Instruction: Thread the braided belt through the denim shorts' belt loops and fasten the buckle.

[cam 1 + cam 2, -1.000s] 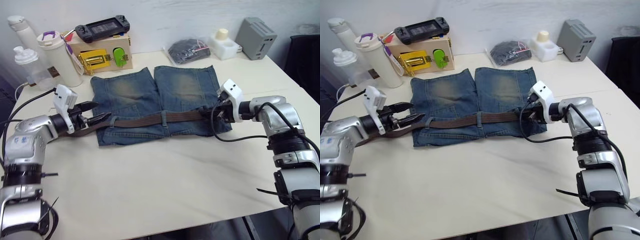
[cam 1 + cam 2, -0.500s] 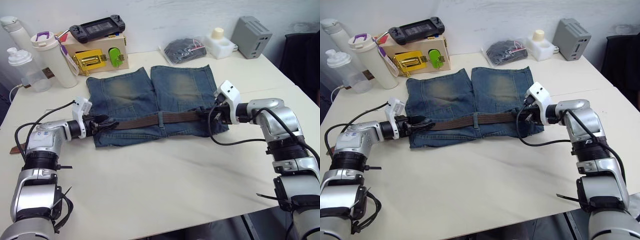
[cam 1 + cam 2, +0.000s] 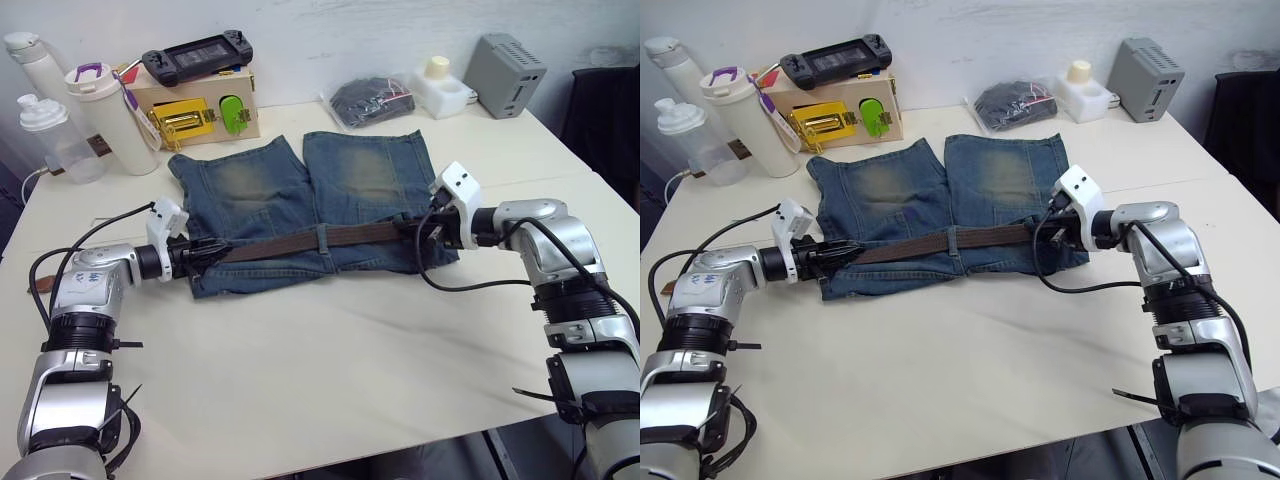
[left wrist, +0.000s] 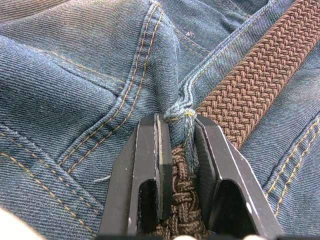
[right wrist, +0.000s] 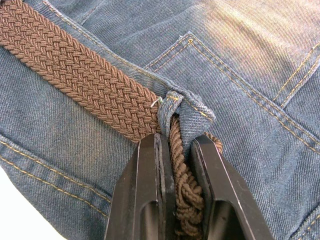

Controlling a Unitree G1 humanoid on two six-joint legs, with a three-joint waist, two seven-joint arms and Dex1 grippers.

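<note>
The shorts [image 3: 300, 205] lie flat on the bench [image 3: 330, 370], waistband toward the robot, with the belt [image 3: 300, 240] running across it under the middle loop [image 3: 322, 238]. Over the last second the left hand [image 4: 175, 150] has lowered at the waistband's left end, where it now pinches belt and a loop together. The right hand [image 5: 175, 165] pinches the belt at the right-end loop. Threading looks nearly complete; the buckle isn't visible, so fastening remains.

left gripper [image 3: 207, 250] mid-left of frame, fingers pinched | right gripper [image 3: 415, 231] mid-right, fingers pinched | both arms low, reaching inward
</note>
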